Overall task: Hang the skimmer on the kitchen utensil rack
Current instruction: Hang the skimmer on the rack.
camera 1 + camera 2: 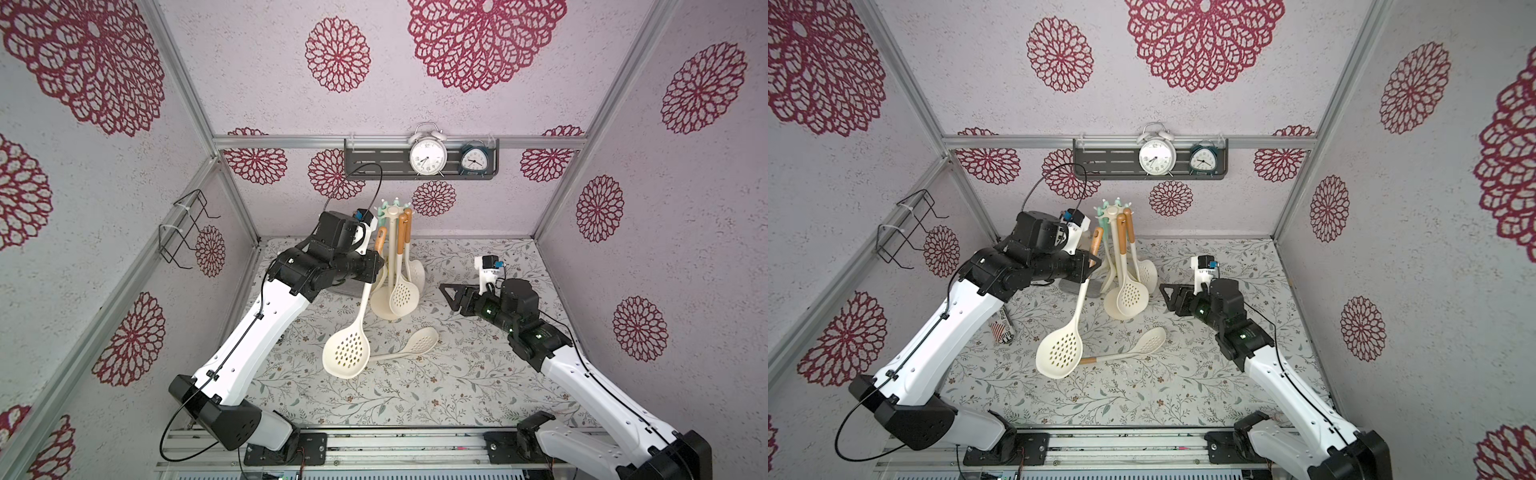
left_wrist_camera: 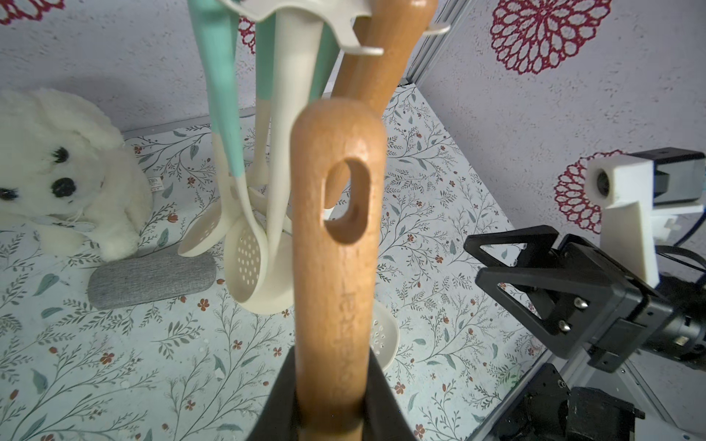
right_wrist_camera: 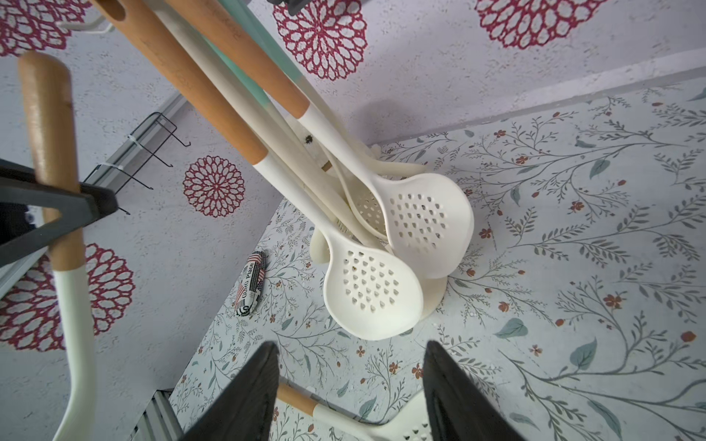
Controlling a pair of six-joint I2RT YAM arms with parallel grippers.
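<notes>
Skimmer [image 1: 365,299] hangs tilted above the table, its wooden handle pinched in the left gripper [image 1: 1093,261], just beside the kitchen utensil rack [image 1: 392,212]; right gripper [image 1: 449,296] gapes empty nearby.

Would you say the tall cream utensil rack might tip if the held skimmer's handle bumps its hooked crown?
Possibly: the tall cream pole rack is slender with utensils hung high, so a bump up top has leverage. Its round flat base looks broad, which should help.
</notes>
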